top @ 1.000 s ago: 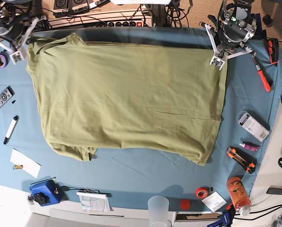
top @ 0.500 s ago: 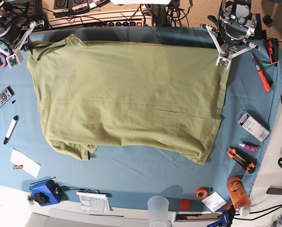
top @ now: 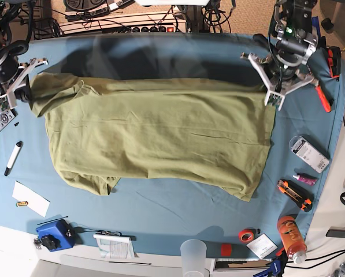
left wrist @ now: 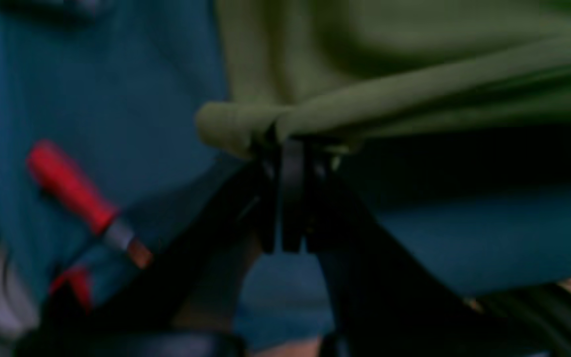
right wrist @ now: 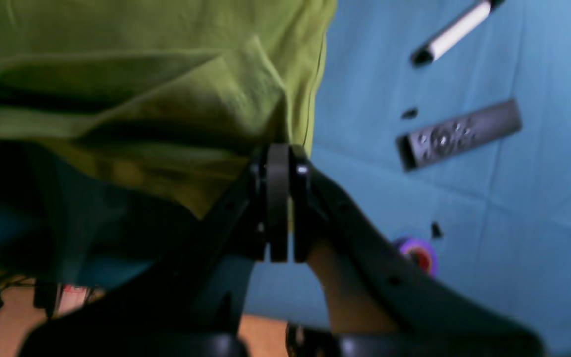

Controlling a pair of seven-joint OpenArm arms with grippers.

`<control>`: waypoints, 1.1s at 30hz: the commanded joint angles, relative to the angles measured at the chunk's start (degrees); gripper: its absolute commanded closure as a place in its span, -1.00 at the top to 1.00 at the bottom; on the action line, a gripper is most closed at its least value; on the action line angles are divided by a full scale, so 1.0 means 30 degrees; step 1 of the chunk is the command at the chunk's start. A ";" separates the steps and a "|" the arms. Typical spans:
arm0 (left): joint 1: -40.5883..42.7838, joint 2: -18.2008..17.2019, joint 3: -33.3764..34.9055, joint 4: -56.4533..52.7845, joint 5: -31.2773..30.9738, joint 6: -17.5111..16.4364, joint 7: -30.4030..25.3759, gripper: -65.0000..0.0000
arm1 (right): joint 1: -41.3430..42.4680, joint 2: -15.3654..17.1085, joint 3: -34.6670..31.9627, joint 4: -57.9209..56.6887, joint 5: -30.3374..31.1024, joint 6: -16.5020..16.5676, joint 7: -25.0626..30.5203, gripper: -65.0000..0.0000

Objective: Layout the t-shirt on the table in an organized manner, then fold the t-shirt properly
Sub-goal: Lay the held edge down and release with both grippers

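**Inspector:** Report the left gripper (left wrist: pixel 285 148).

**Assistant:** Jaws pressed together with a bunched corner of the t-shirt (top: pixel 160 135) pinched between them. In the base view this gripper (top: pixel 274 99) sits at the garment's far right corner, and the cloth there is raised off the table (top: pixel 178 213), with shadow beneath the edge.

**Inspector:** And the right gripper (right wrist: pixel 279 151)?

**Assistant:** Likewise clamped on olive fabric; the wrist view shows the t-shirt (right wrist: pixel 142 94) draped from the closed jaws. In the base view it (top: pixel 23 94) holds the far left corner, where the cloth is gathered into a fold.

**Inspector:** Position of the garment overall?

**Assistant:** Spread across the middle of the teal table, the far edge stretched between the two grippers, the near edge lying flat with some rumpling at the lower left.

**Inspector:** Surrounding items?

**Assistant:** Near the right gripper: a grey remote (top: pixel 0 125), a black-and-white marker (top: pixel 13 158) and a purple tape roll (right wrist: pixel 417 253). Near the left gripper: a red-handled tool (top: pixel 321 92). All lie apart from the shirt.
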 commanded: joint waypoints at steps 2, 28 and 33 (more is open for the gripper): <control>-0.0619 -0.0131 -0.0066 0.0189 -0.0721 -0.0525 -0.0860 -1.00 | 0.0568 0.0299 0.0233 -0.0940 -0.0109 -0.0087 0.0925 -1.00; -0.6798 0.0007 -0.0015 -0.6652 -0.2375 -0.1734 -0.2361 -1.00 | 0.8998 0.0262 -0.5923 -1.1511 -0.2441 0.1520 0.3053 -1.00; -0.6943 0.0015 -0.0015 -0.6666 -0.2375 -0.1800 -0.3330 -1.00 | 0.9049 0.0270 -0.5923 -1.1672 -0.3810 0.1435 0.4335 -1.00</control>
